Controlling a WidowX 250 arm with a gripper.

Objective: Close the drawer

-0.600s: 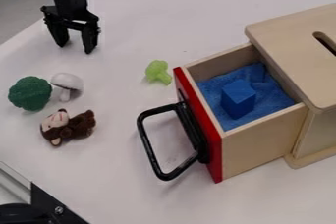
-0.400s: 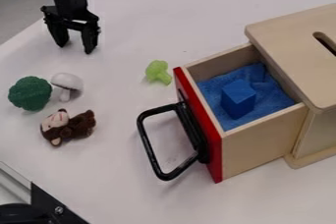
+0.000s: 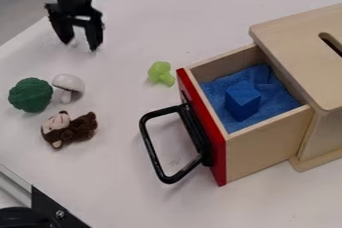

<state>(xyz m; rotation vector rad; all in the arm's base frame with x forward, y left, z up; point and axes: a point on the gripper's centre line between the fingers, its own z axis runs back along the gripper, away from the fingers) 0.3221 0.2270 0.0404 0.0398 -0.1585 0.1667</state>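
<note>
At the upper left, my gripper hangs over the table, open, with nothing between its fingers. The drawer of the wooden box is pulled out toward the left. It has a red front and a black loop handle that sticks out to the left. Inside the drawer a blue block rests on a blue cloth. The gripper is well apart from the drawer, up and to the left of it.
Left of the handle lie a green broccoli, a grey-white mushroom and a brown monkey toy. A light green toy piece is just beyond the drawer's upper left corner. A dark metal bracket edges the lower left.
The gripper has shifted slightly right and up, and appears turned a little. The drawer and the toys have stayed where they were.
</note>
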